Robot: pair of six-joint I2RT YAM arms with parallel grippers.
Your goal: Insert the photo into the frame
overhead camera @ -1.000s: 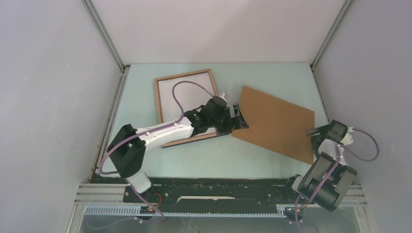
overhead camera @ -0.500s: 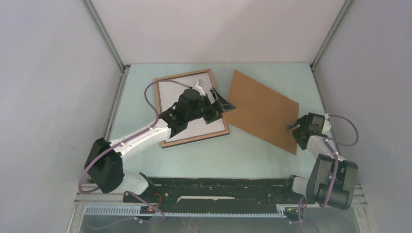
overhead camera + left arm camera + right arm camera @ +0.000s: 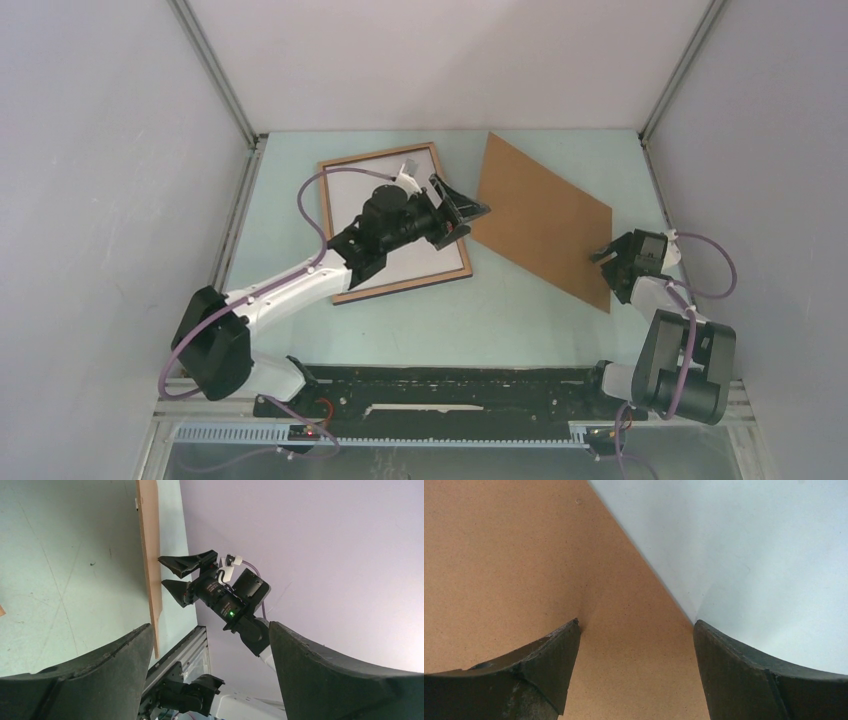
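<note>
The frame (image 3: pixel 400 286) lies at the table's back left, brown wood face up, with white showing inside it. The photo (image 3: pixel 545 215) is to its right, brown back up, its outline skewed; the left wrist view sees it almost edge-on as a thin brown strip (image 3: pixel 149 545). My left gripper (image 3: pixel 462 210) hovers open over the frame's right edge, close to the photo's left corner, with the photo's raised left edge between its fingers (image 3: pixel 100 675). My right gripper (image 3: pixel 607 258) is open at the photo's right corner. Its fingertips (image 3: pixel 569 635) rest on or just above the brown back (image 3: pixel 499 555).
Grey walls close in the pale green table (image 3: pixel 500 320) on three sides. A black rail with the arm bases (image 3: pixel 450 385) runs along the near edge. The left wrist view shows my right gripper (image 3: pixel 172 572) against the photo's edge.
The photo has slid toward the back left and turned. My left arm has reached further back, over the frame. My right gripper has moved left and slightly back at the photo's right corner.
</note>
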